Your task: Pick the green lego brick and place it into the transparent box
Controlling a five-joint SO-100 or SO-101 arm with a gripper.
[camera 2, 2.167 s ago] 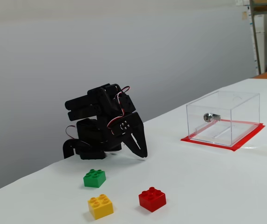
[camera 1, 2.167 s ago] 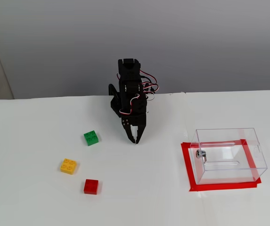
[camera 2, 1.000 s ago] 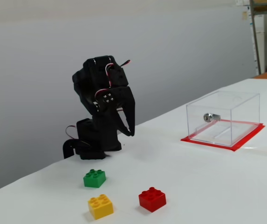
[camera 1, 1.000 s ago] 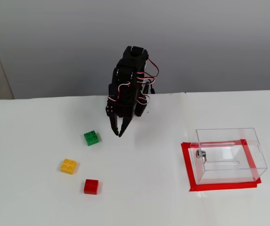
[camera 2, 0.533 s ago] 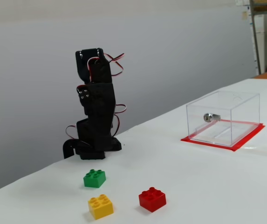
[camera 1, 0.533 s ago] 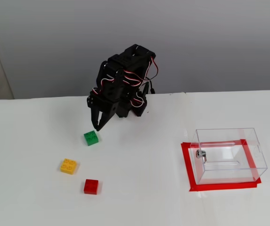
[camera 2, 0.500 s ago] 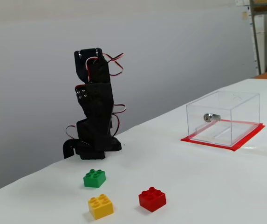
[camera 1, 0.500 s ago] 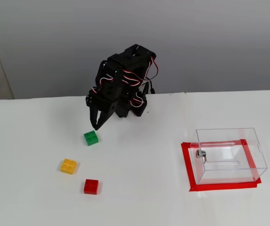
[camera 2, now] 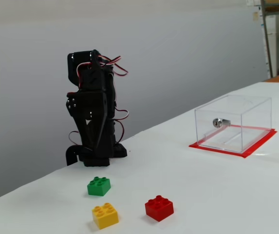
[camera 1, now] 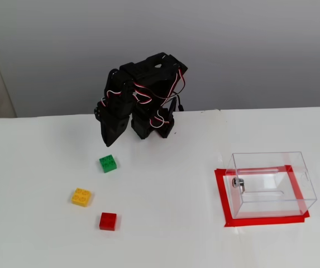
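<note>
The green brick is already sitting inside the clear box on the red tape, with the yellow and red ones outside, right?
Not quite. The green brick sits on the bare table near the arm, beside the yellow brick and red brick. The clear box on the red tape holds no brick, as both fixed views show.

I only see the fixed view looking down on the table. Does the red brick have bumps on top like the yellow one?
Observer: Yes. From the side, the red brick shows four round studs.
Operator: What's past the table by the clear box?
Observer: Beyond the transparent box, at the far right, stands a shelf with things on it.
Operator: Is the green one tall?
Observer: The green lego brick stands about as tall as the red one.
</note>
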